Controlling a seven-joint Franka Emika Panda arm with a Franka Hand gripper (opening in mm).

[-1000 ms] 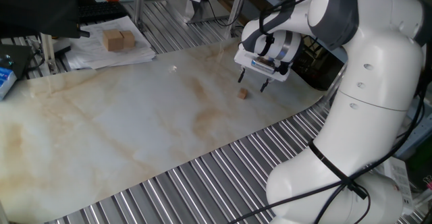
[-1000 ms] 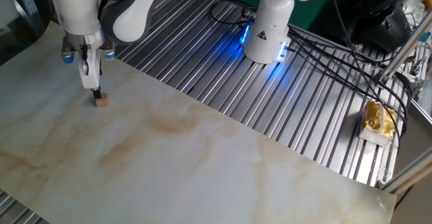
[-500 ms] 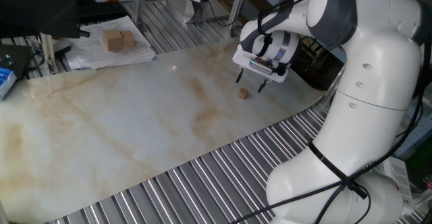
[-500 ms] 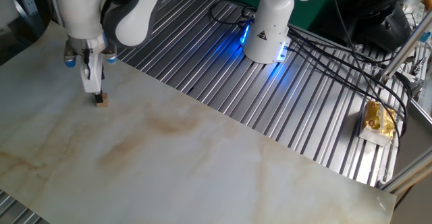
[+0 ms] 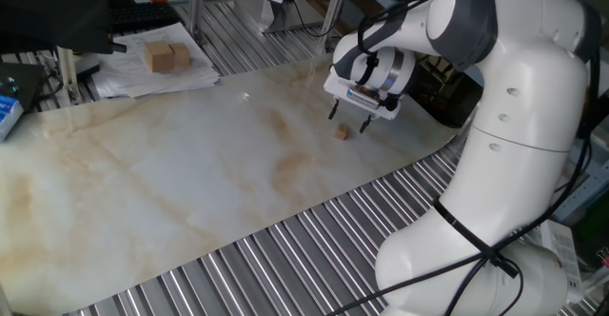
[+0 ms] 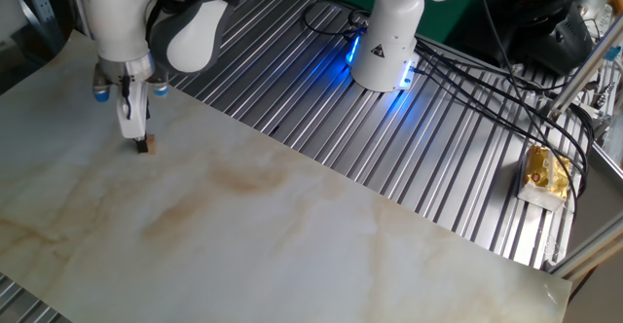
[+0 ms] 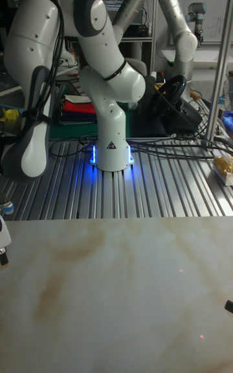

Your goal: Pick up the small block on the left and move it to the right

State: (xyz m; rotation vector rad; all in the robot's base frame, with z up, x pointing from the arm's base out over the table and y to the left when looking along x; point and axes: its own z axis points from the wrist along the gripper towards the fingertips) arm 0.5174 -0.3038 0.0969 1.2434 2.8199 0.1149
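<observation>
The small block [image 5: 341,132] is a tiny light-brown cube lying on the marbled sheet [image 5: 190,173], close to the sheet's edge on the robot's side. My gripper [image 5: 347,118] hangs just above it, open, with its two dark fingertips spread and nothing between them. In the other fixed view, the gripper [image 6: 139,140] points straight down and one finger partly covers the small block [image 6: 148,147]. The tall fixed view shows only a white piece of the gripper [image 7: 3,243] and a dark fingertip at the left edge, and the block is out of view there.
Two much larger tan blocks [image 5: 166,56] rest on papers [image 5: 143,78] at the far side. A blue box [image 5: 8,113] sits at the left edge. Ribbed metal tabletop [image 6: 438,138] surrounds the sheet, with the robot base [image 6: 384,46] and a yellow packet [image 6: 545,172].
The open gripper has drifted a little sideways over the small block. The block has not moved.
</observation>
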